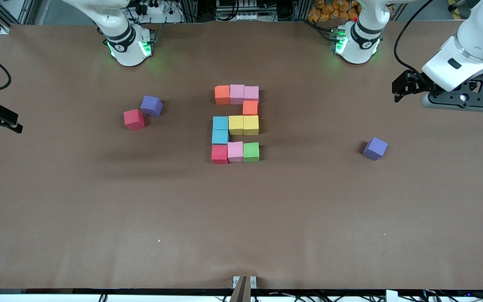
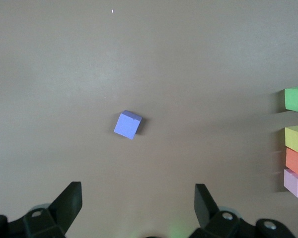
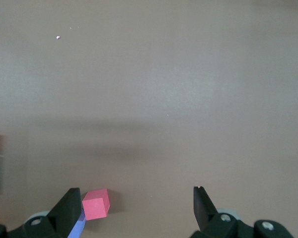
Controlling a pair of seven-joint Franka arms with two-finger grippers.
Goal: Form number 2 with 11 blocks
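The blocky multicoloured number 2 of eleven matte foam cubes [image 1: 236, 124] lies mid-surface between both arms, each empty pincer spread open and well clear of it: the left pincer [image 2: 138, 198] and the right pincer [image 3: 136, 204] wait at their own ends.

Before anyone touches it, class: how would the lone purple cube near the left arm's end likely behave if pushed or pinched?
The purple cube looks like matte foam, so probably light and slightly squashy. Its flat faces suggest it would slide rather than roll on the table.
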